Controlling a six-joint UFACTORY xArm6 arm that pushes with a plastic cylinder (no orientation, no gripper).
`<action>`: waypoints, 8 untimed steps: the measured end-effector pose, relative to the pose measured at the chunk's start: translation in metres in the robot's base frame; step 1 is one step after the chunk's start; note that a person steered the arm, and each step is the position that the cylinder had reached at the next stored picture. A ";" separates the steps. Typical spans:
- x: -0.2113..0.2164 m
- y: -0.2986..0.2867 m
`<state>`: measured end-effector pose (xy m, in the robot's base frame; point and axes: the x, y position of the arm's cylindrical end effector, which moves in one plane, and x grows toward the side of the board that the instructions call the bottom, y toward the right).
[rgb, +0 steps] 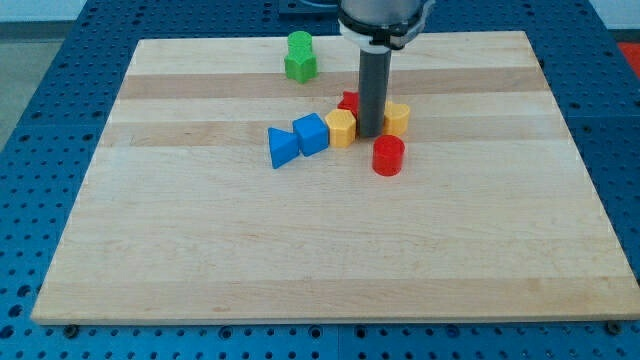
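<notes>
The single camera view shows a pale wooden counter (200, 250) lying on a blue perforated base (40, 150). Taking the rod as the landmark: my tip (370, 135) stands in the middle of the cluster, between two yellow blocks. The yellow block on the view's left (342, 127) sits just beside the tip, seemingly touching it; the yellow block on the view's right (397, 117) is also just beside the rod. A red block (348, 101), partly hidden so its shape is unclear, peeks out behind the rod toward the view's top. A red cylinder (387, 155) stands near the tip, toward the view's bottom right, apart from the rest. Left of the tip, a blue cube (311, 133) touches the left yellow block, and a blue triangular block (283, 147) sits against the cube. A green block (300, 56) stands well apart, toward the view's top left.

The risk, as I judge it, comes from crowding: wedged this tightly, any slide of the tip would shove several touching blocks at once or squeeze one out sideways.

There are no fingers here, only the bare rod, so nothing is held; it merely presses against neighbouring blocks.
</notes>
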<state>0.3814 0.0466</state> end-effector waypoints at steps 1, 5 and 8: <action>-0.021 0.000; -0.008 -0.018; -0.059 -0.033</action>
<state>0.3226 0.0140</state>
